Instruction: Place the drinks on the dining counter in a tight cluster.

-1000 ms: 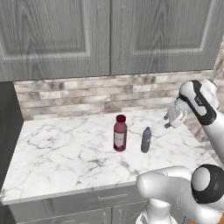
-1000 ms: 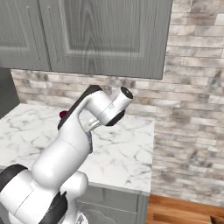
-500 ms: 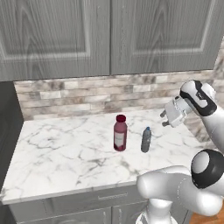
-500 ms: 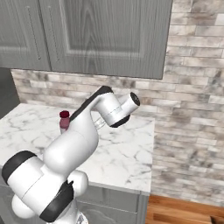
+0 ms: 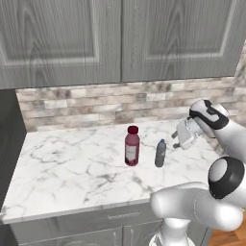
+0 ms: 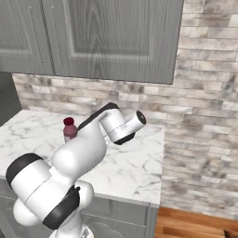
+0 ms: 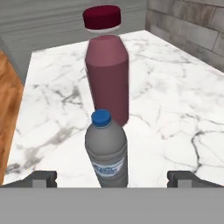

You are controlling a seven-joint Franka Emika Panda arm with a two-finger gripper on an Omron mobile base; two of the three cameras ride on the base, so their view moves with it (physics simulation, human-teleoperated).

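A small grey-blue bottle (image 5: 160, 153) stands upright on the small marble counter (image 5: 62, 163) in front of the brick backsplash. A wider dark red bottle (image 5: 132, 146) with a pale label stands just left of it, a small gap apart. My gripper (image 5: 181, 139) hovers right of the grey-blue bottle, pointing at it. In the hand view the grey-blue bottle (image 7: 106, 151) sits centred just ahead of my open gripper (image 7: 112, 179), with the red bottle (image 7: 107, 74) behind it. The slim beer bottle and the dining counter are out of view.
Grey wall cabinets (image 5: 120, 38) hang above the counter. The brick backsplash (image 5: 96, 105) closes off the back. The counter's right edge drops to a wooden floor (image 6: 195, 223). Bare marble stretches left of the red bottle (image 6: 69, 130).
My gripper has come down and moved a little left, closer to the grey-blue bottle. Both bottles stand where they were.
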